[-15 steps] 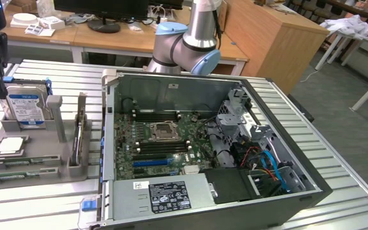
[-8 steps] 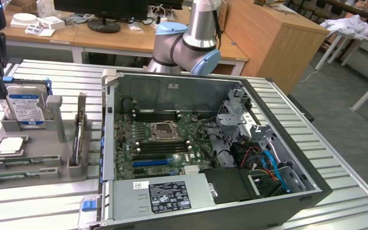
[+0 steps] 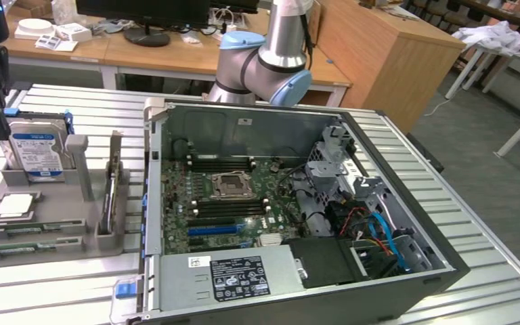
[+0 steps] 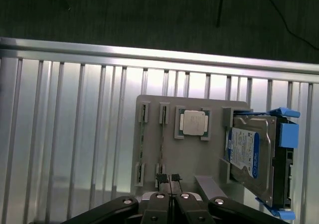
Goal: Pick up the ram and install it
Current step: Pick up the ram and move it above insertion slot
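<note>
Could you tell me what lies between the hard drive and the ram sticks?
A processor chip in the grey holder, beside the ram; the wrist view shows it.

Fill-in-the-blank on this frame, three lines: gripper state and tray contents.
1. The gripper is ___ and holds nothing.
2. On the grey tray, the ___ lies between the ram and the hard drive.
3. The hard drive's label is ___.
Missing words: shut; processor; blue.

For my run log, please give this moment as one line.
claw: shut, empty | place: above grey holder | ram: in holder slot, not yet picked
</note>
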`<state>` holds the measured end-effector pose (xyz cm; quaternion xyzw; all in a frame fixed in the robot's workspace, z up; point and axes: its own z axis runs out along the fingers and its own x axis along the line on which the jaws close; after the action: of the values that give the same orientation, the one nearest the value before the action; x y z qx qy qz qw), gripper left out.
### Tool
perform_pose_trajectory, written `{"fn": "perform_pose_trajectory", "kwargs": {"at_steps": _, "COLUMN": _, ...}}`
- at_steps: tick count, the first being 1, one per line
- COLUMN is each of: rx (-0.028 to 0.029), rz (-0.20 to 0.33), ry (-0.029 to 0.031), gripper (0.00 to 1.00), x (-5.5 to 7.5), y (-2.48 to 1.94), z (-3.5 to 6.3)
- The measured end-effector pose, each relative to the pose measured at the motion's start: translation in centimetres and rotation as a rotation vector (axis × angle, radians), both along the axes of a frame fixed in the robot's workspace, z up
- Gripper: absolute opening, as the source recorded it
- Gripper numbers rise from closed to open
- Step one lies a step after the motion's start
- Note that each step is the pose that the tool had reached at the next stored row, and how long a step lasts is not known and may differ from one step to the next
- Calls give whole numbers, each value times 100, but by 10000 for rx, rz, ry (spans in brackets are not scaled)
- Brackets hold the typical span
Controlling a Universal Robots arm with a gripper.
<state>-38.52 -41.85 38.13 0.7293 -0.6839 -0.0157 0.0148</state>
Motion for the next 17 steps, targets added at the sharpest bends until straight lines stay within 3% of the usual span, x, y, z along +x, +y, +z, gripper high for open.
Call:
{"fn": "perform_pose_trajectory", "kwargs": {"at_steps": 9, "rx": 0, "rz": 0, "ry": 0, "gripper": 11, "x": 0, "y": 0, "z": -140}}
{"fn": "perform_pose_trajectory", "kwargs": {"at_steps": 17, "rx": -1, "rz": 1, "ry": 0, "gripper": 11, "x": 0, "y": 0, "z": -146}}
